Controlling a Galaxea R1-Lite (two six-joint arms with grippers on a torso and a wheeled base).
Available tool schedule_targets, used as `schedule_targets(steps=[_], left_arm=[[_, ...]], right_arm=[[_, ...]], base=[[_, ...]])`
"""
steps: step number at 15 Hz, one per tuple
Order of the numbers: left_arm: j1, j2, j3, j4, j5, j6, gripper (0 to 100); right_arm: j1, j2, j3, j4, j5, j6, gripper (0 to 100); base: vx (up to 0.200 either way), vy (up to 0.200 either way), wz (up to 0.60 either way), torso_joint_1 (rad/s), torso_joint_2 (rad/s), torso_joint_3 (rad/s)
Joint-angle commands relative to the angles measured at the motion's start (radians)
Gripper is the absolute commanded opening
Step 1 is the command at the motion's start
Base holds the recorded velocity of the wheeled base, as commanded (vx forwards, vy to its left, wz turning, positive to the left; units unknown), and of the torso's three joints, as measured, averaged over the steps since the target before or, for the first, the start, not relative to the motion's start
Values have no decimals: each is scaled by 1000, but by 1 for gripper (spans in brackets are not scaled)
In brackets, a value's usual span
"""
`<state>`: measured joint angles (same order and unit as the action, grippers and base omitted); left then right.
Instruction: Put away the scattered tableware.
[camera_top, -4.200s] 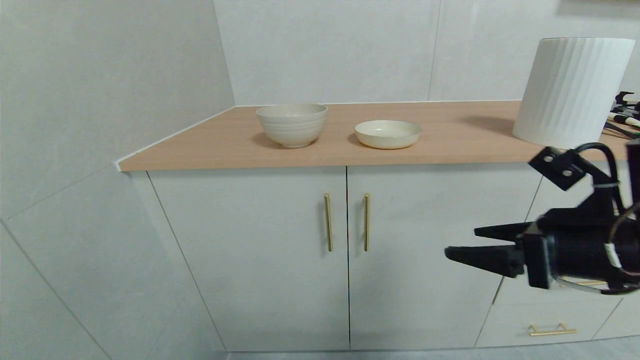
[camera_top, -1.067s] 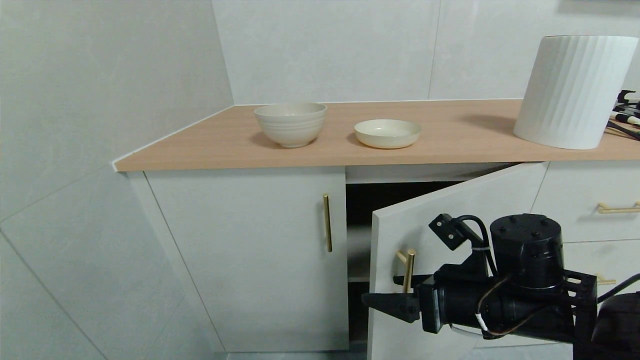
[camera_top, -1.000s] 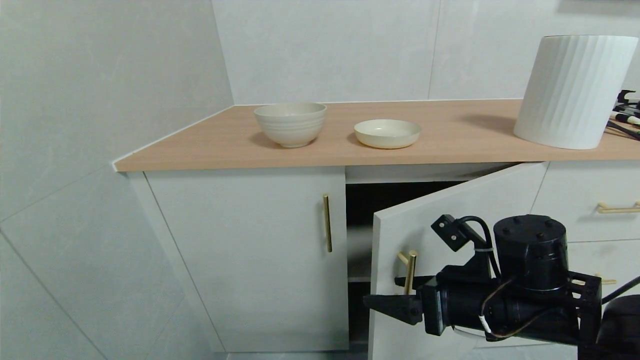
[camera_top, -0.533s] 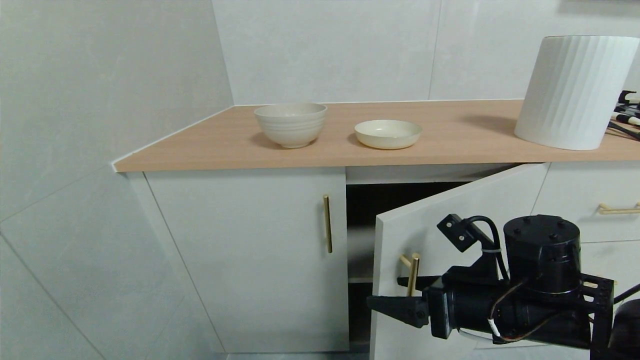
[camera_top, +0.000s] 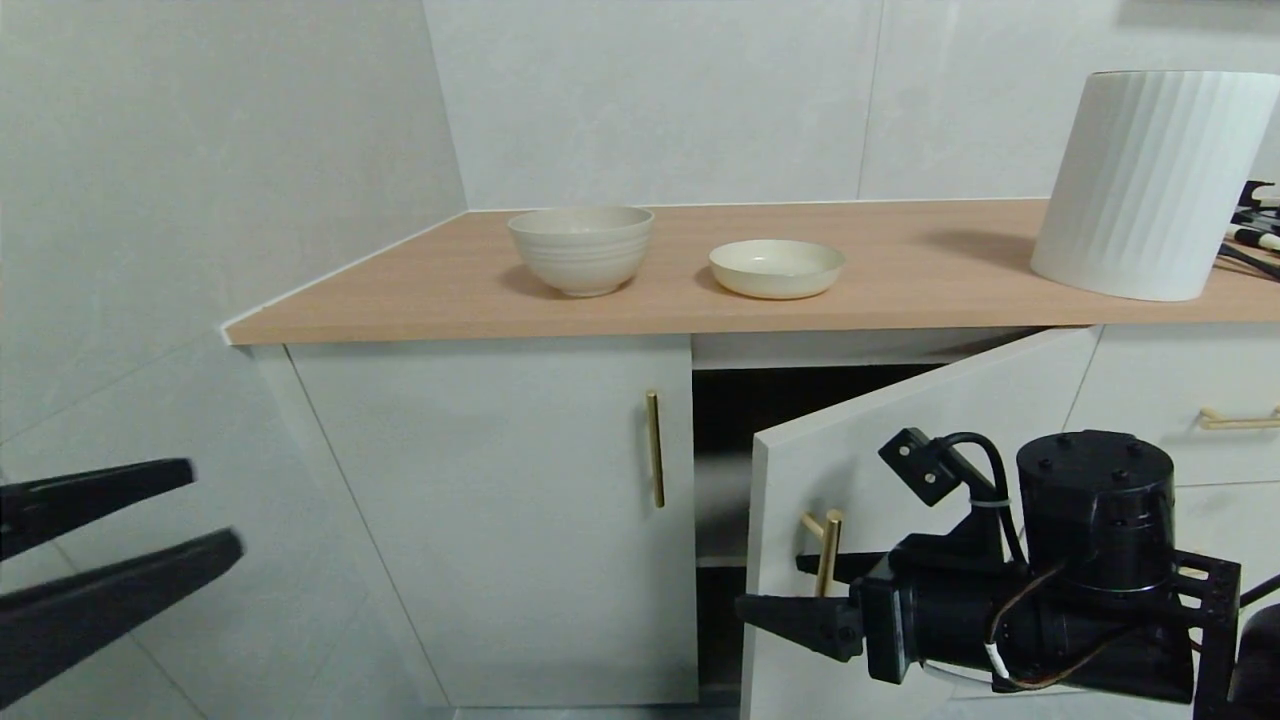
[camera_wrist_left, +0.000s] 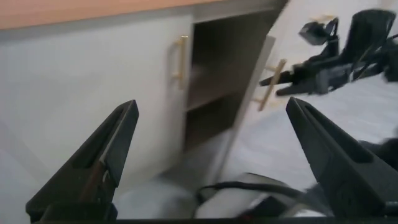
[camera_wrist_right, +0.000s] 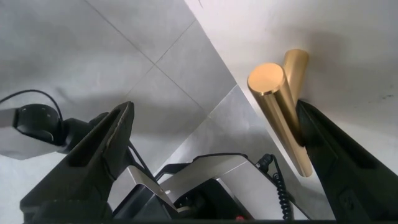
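A ribbed cream bowl (camera_top: 581, 248) and a shallow cream dish (camera_top: 777, 267) stand side by side on the wooden counter (camera_top: 930, 290). Below them the right cabinet door (camera_top: 900, 420) hangs partly open and the left door (camera_top: 480, 500) is closed. My right gripper (camera_top: 815, 592) (camera_wrist_right: 214, 109) is open, with the open door's brass handle (camera_top: 826, 550) (camera_wrist_right: 280, 99) between its fingers, close to one of them. My left gripper (camera_top: 215, 505) (camera_wrist_left: 211, 104) is open and empty, low at the left, apart from the cabinet. The dark cabinet inside (camera_wrist_left: 217, 68) has a shelf.
A tall white ribbed cylinder (camera_top: 1150, 185) stands at the counter's right end, with small tools (camera_top: 1250, 235) behind it. Drawers with brass pulls (camera_top: 1235, 415) lie right of the open door. A tiled wall (camera_top: 200, 200) closes the left side. The closed door carries a brass handle (camera_top: 654, 448).
Both doors were closed 4.2 s ago; the right one now stands partly open. In the last second my right gripper drew it slightly further. My left gripper has come into the head view.
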<state>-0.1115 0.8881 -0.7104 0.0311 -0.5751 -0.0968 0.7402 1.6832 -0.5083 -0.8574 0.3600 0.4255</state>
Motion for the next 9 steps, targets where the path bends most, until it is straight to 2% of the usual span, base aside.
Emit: schedule_targets(steps=[1,2,4,5,6,7,8,9], left_arm=[[-162,338,-3,-158,-35,-112,100],[-200,382,23,-238,-35,-156,100],[-246,456,57,-369,-35,-212,100],[-274,542,105,-513,-32,-264,100],[-275,569,131,-560,-34,-277,100],[-275,631,174,-652,-32,-288,100],[-275,707,206,-772,-22,-288,100],[-286,758,218,-833,1,-288,100]], right_arm=[[1,-3,1,0,-3,-1,100],[1,-3,1,0,-1,-1,100],[5,-2,1,0,-1,-1,100],[7,-2,1,0,-1,-1,100],[7,0,1,0,-1,-1,100],[7,3,1,0,-3,-1,100],[7,6,1,0,-1,1,100],[7,6,1,0,-1,-1,100]], base=[[0,0,0,0,0,0],[0,0,0,0,0,0],[0,0,0,0,0,0],[0,0,0,0,0,0],[0,0,0,0,0,0],[0,0,0,0,0,0],[0,0,0,0,0,0],[0,0,0,0,0,0]])
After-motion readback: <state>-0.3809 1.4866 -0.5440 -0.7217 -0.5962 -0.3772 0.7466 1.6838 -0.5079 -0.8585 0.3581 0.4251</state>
